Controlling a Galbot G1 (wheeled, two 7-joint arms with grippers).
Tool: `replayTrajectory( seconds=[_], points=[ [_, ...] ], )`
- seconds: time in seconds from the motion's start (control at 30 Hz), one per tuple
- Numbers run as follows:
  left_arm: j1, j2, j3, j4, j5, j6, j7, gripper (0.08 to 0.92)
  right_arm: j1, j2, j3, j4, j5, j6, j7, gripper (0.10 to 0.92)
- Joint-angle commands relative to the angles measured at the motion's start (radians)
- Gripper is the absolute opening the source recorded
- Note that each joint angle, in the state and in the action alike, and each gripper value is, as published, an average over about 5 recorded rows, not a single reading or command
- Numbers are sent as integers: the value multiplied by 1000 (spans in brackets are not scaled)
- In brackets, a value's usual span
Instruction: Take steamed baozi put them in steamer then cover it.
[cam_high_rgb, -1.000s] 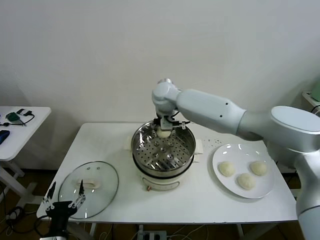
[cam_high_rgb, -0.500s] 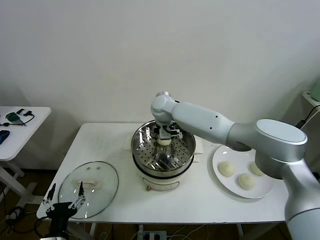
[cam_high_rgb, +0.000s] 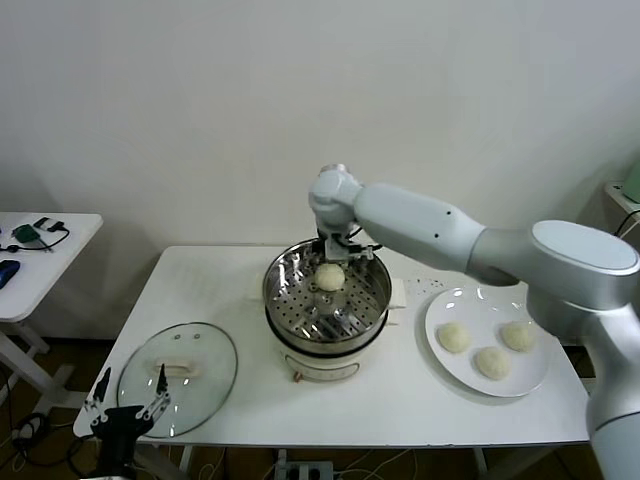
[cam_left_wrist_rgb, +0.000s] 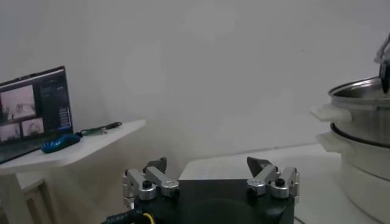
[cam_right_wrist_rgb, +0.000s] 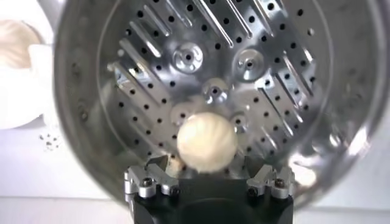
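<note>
Baozi (cam_high_rgb: 330, 277): one bun lies on the perforated tray inside the steamer (cam_high_rgb: 327, 312), toward the far wall. Three more buns (cam_high_rgb: 491, 347) lie on the white plate (cam_high_rgb: 446, 304), on the table (cam_high_rgb: 400, 400) to the steamer's right.

Right gripper (cam_high_rgb: 338, 249): it hangs over the steamer's far rim, above the bun, fingers released and holding nothing.

Right wrist view: it looks straight down into the steamer (cam_right_wrist_rgb: 341, 122). The bun (cam_right_wrist_rgb: 206, 141) sits free on the holed tray just ahead of the spread gripper (cam_right_wrist_rgb: 210, 173), a detail the head view leaves small. A part of a plate bun shows at the edge of this view, outside the steamer wall.

Left wrist view: it shows the steamer (cam_left_wrist_rgb: 365, 122) side-on, with its white side handle, and a side table (cam_left_wrist_rgb: 73, 149) carrying a laptop, which the head view does not show. The left gripper (cam_left_wrist_rgb: 210, 176) is released and empty.

Head view: the left gripper (cam_high_rgb: 128, 398) is parked low at the table's near left corner, beside the cover (cam_high_rgb: 178, 366), which lies flat on the table, off the steamer.

Change from one second ago: the bun was between the right gripper's fingers at the far rim; it now rests on the tray, and the fingers have opened and lifted clear.
</note>
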Motion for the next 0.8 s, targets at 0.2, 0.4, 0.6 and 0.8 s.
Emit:
replayTrajectory(
  seconds=[0.2, 0.4, 0.6, 0.8],
  points=[
    [2, 7, 15, -29, 19, 8, 3, 823, 379, -414, -452, 239, 776, -605, 162, 823],
    [-11, 3, 27, -28, 28, 11, 5, 823, 304, -606, -414, 274, 975, -887, 155, 823],
    [-11, 3, 24, -29, 31, 10, 6, 823, 130, -688, -327, 219, 941, -930, 137, 823],
    [-8, 14, 17, -32, 30, 9, 12, 823, -132, -698, -150, 151, 784, -913, 93, 823]
  ],
)
